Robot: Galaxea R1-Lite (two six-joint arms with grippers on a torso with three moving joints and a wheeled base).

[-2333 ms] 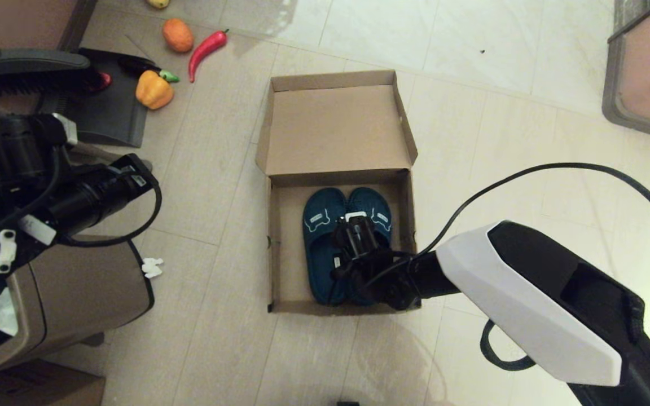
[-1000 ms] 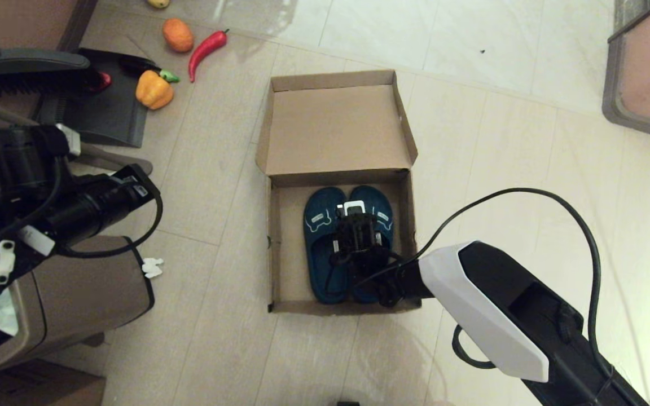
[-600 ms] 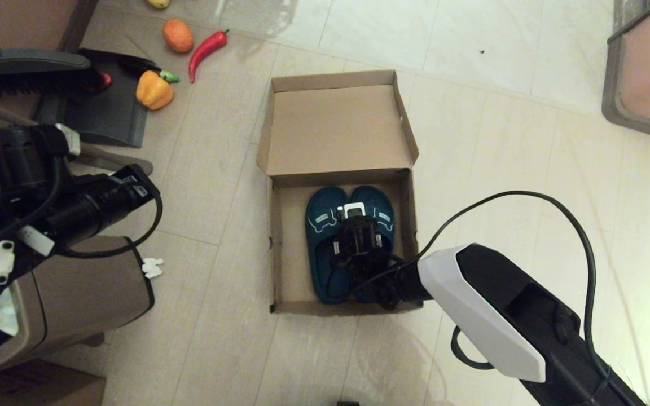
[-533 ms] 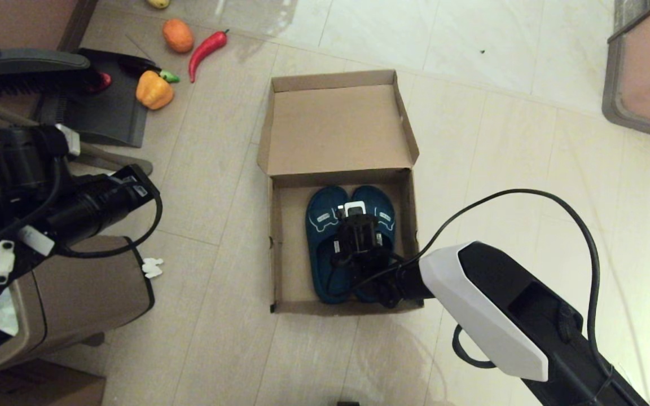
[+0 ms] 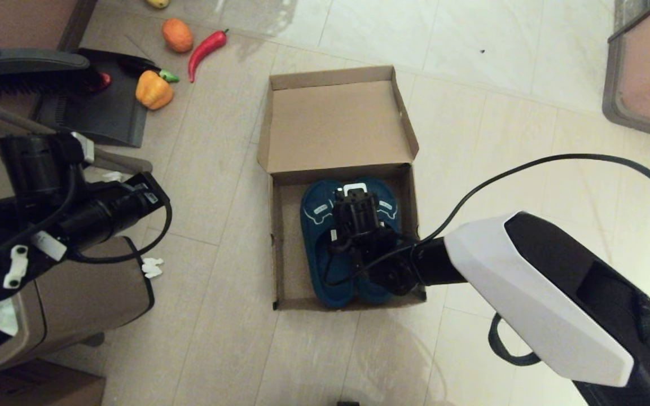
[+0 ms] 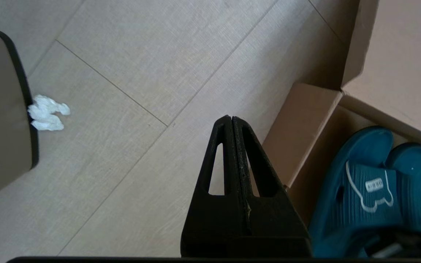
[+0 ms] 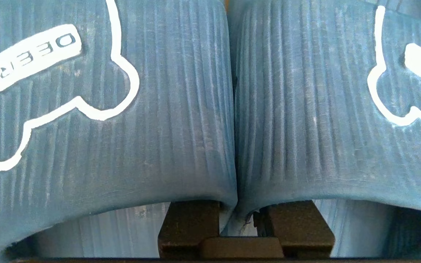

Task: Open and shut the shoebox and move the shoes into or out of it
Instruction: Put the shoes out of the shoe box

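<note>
The brown cardboard shoebox (image 5: 273, 242) sits on the floor with its lid (image 5: 336, 127) hinged back and lying open. The two teal slide sandals (image 5: 316, 265) are side by side over its tray, their toes raised toward the hinge wall. My right gripper (image 5: 359, 206) is shut on them. In the right wrist view one finger (image 7: 188, 223) sits under each strap (image 7: 122, 109), and the adjoining strap edges are pinched between them. My left gripper (image 6: 231, 118) is shut on nothing and hangs over the floor just left of the box (image 6: 305, 128).
A brown trash bin (image 5: 77, 293) stands at the left under my left arm, with a crumpled white tissue (image 5: 153, 266) beside it. A dustpan and brush (image 5: 99, 107), toy peppers (image 5: 154, 89) and an orange (image 5: 177, 35) lie at the back left. A framed board (image 5: 646, 67) is at the back right.
The right gripper has risen with the sandals, whose toes now overlap the box's hinge wall. The left arm has shifted slightly right.
</note>
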